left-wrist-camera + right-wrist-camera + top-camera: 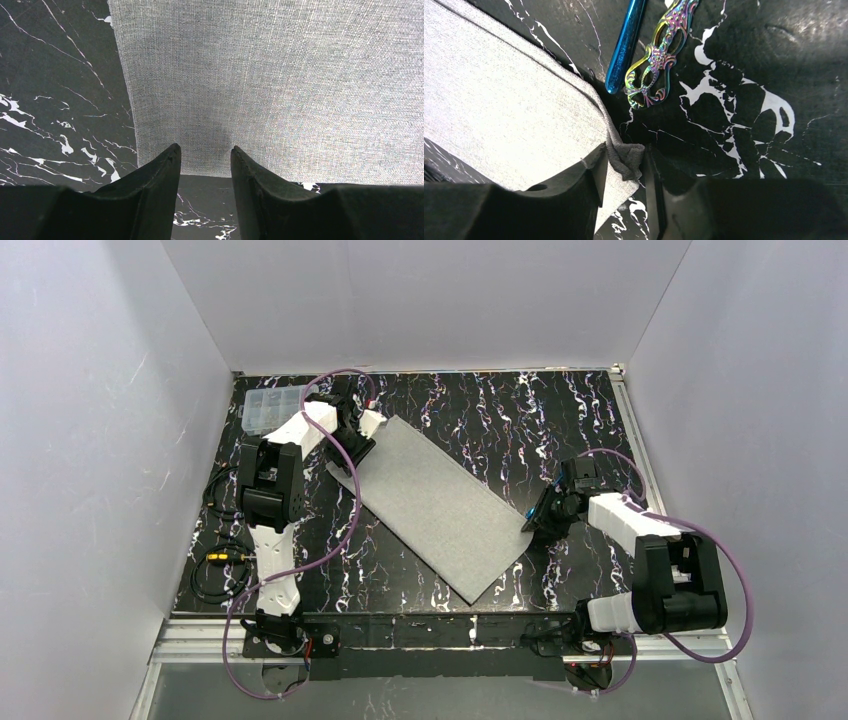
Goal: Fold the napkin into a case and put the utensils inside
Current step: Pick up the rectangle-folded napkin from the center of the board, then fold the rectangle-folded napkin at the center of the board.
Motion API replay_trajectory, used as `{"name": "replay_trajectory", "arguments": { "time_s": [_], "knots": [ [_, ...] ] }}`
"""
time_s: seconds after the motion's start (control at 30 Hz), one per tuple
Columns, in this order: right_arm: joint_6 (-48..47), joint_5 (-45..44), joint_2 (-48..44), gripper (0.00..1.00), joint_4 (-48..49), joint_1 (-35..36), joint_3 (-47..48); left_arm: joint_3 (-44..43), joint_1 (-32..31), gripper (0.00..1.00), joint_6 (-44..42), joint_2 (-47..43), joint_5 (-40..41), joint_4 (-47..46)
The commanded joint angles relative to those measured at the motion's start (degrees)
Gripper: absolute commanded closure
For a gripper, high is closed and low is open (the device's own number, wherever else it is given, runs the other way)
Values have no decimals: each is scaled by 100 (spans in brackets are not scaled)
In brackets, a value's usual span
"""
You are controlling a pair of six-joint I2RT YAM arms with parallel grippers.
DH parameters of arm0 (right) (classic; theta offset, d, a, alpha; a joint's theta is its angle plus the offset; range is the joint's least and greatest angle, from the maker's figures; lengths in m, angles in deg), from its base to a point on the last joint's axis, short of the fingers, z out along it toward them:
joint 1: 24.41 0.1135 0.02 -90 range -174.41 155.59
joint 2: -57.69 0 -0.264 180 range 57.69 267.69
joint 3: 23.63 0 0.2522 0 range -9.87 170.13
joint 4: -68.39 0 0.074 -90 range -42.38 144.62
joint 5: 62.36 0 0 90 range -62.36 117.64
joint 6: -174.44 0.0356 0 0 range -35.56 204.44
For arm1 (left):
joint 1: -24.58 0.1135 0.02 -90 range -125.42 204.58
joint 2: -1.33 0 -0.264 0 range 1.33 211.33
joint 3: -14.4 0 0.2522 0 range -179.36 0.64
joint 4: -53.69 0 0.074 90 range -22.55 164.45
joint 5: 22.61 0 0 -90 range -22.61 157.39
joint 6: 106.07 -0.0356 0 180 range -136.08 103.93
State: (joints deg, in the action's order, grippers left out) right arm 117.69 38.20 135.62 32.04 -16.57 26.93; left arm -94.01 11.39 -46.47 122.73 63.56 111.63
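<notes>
Our right gripper [624,159] pinched the near corner of the napkin [430,500], which lay folded into a strip, more folds due. The utensils [625,45] waited on the counter [560,410] beside it. Farther off, our left gripper [205,152] stood apart at the far edge.

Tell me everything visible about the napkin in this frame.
The napkin is a light-grey woven cloth, lying flat as a long rectangle, diagonally across the black marbled table. It looks doubled, with layered edges at its right end. A corner there is bunched and pinched in the right gripper. The left gripper sits open at its far-left edge.
</notes>
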Motion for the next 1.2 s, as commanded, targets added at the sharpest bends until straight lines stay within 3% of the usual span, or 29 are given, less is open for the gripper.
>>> {"name": "replay_trajectory", "arguments": {
  "time_s": [0.0, 0.37, 0.63, 0.93, 1.17],
  "knots": [
    [57, 70, -24, 61, -400, 14, -260, -195, 12, 60, 7, -102, 5, 178],
    [18, -240, -119, 99, -818, 9, 402, -464, 45, 60, 93, 27, -6, 323],
    [-130, -473, 285, 99, -1041, 8, 1349, -1506, 442, 60, 646, 491, -582, 1014],
    [7, -5, 863, 99, -1220, 170, 2379, -606, 543, 60, 458, 240, -523, 700],
    [189, -33, 941, 99, -1493, 550, 2826, -532, 546, 61, 559, 317, -225, 496]
  ]
}}
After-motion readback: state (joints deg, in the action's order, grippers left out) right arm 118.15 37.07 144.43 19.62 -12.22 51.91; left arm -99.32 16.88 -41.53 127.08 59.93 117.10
